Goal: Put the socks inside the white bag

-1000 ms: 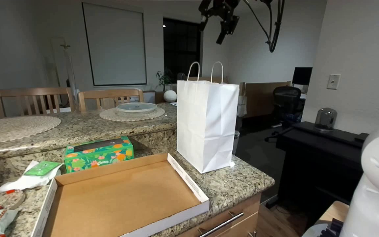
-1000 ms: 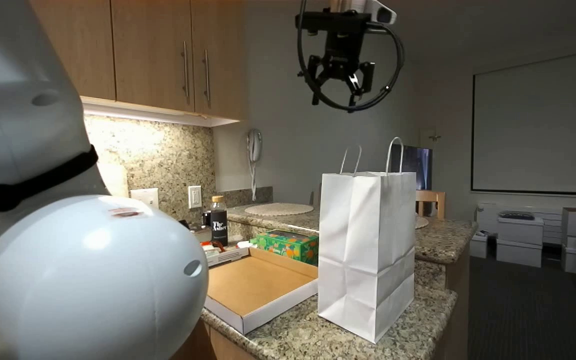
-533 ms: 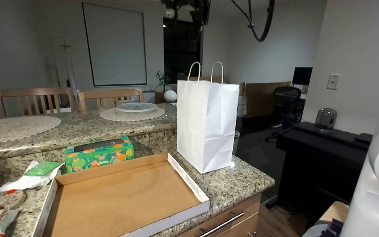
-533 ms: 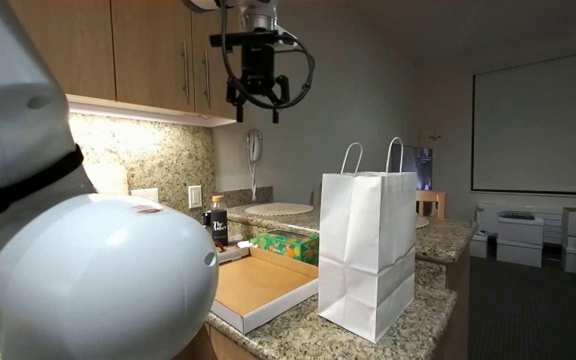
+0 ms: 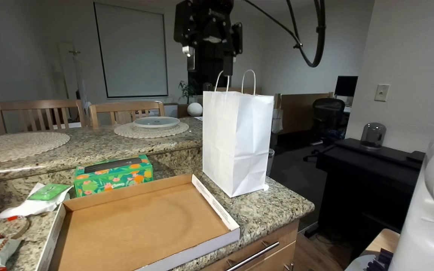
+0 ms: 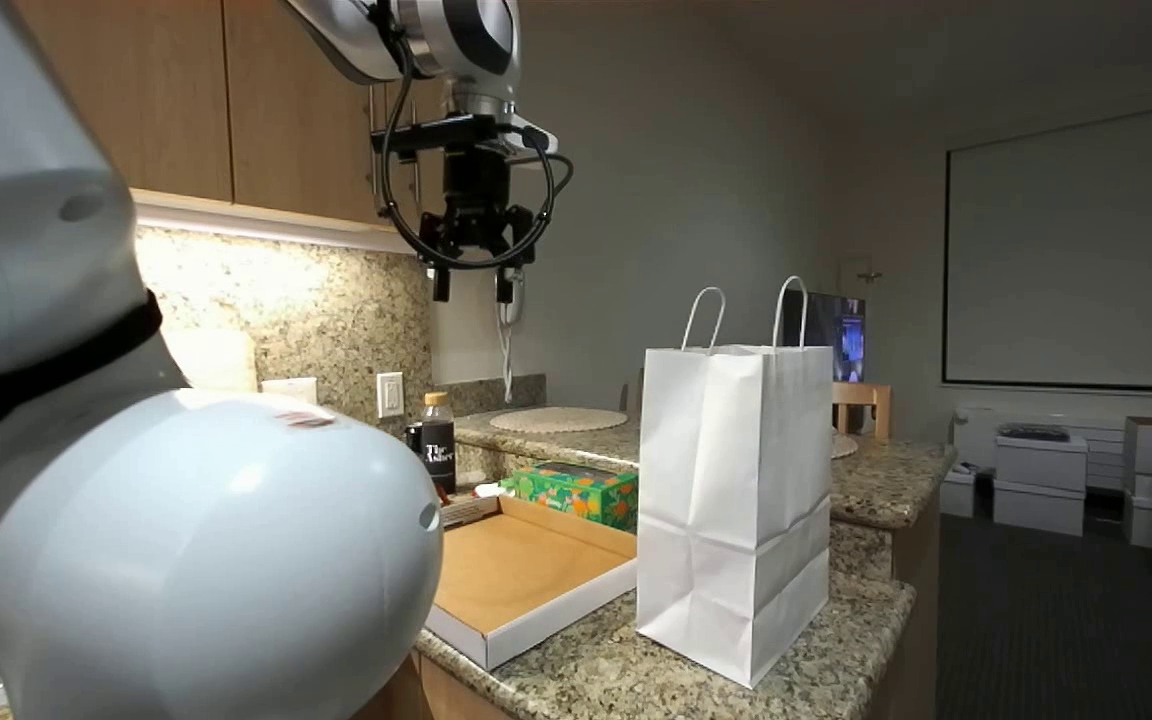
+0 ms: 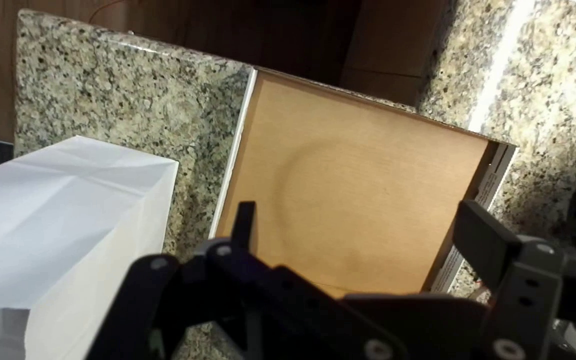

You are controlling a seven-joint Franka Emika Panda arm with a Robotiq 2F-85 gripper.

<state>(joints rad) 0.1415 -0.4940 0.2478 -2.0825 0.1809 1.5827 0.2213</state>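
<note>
1. Wrist view: the gripper [image 7: 358, 220] hangs over the cardboard tray [image 7: 393, 175], its jaws spread wide and nothing between them.
2. From the jaws, the white bag [image 7: 63, 235] lies out to the side, its base well below, beyond the finger [image 7: 242, 225] on that view's left and roughly along the line on which the jaws part. It stands apart from them, on the counter [image 7: 118, 95] beside the tray, not beneath them. No second gripper is there to be nearer.
3. Any drop into the bag turns, I judge, on that sideways offset; the jaws sit higher than its rim.
4. Both exterior views show the bag upright: long axis vertical, mouth up, about parallel to the downward-pointing jaws.
5. No sock can be made out for certain near the jaws or elsewhere, so which way the socks point cannot be told. The bag's inside is mostly hidden; some may already be there.
</note>
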